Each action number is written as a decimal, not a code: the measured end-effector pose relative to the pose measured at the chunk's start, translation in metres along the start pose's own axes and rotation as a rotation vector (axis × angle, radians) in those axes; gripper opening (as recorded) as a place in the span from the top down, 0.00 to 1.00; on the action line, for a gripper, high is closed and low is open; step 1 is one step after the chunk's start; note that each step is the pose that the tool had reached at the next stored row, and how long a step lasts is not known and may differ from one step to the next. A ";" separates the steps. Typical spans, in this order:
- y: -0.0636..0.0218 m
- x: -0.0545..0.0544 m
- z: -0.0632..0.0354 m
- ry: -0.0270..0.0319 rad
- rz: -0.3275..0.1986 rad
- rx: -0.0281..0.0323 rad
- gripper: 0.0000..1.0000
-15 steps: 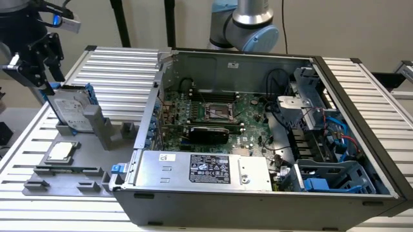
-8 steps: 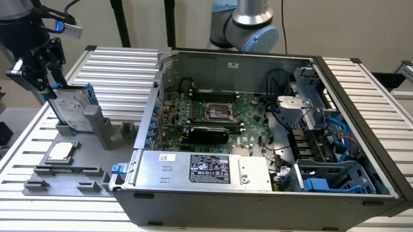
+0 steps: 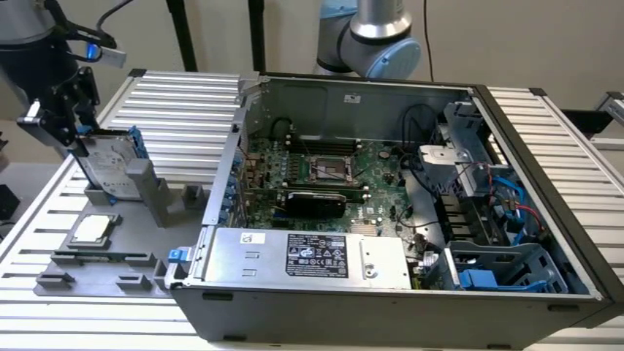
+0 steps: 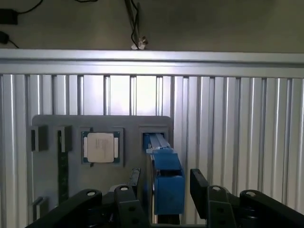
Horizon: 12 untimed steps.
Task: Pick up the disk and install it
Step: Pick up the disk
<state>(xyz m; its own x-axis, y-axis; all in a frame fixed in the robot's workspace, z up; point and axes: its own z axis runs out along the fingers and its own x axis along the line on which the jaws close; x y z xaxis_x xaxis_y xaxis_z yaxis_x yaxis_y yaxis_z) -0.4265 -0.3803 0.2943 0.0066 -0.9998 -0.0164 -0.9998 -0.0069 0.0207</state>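
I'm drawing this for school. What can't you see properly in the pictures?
Disk label: exterior view, too small to read.
Disk's lower end: exterior view, hidden inside the grey holder.
Disk's flat faces: wrist view, seen edge-on between the gripper's fingers.
Robot arm: exterior view, cut off by the top edge.
Power supply sticker text: exterior view, too small.

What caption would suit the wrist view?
Open gripper straddling the blue-railed disk in its grey holder, processor chip alongside.

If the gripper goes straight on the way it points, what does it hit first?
The disk: its blue-railed edge sits between the open fingers of the gripper, upright in the grey holder. Fingers would likely straddle it; depth unclear.
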 end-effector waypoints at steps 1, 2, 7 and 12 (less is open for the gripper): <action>-0.0001 0.000 0.0018 0.0000 -0.003 0.0002 0.00; 0.0000 0.000 0.0036 0.0001 -0.005 0.0004 0.00; -0.0001 0.000 0.0118 0.0002 -0.009 0.0013 0.00; -0.0001 0.000 0.0125 0.0003 -0.009 0.0013 1.00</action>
<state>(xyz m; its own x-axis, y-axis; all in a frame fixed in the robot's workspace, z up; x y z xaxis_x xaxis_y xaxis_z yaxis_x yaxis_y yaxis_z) -0.4267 -0.3801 0.2818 0.0160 -0.9997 -0.0163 -0.9997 -0.0163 0.0192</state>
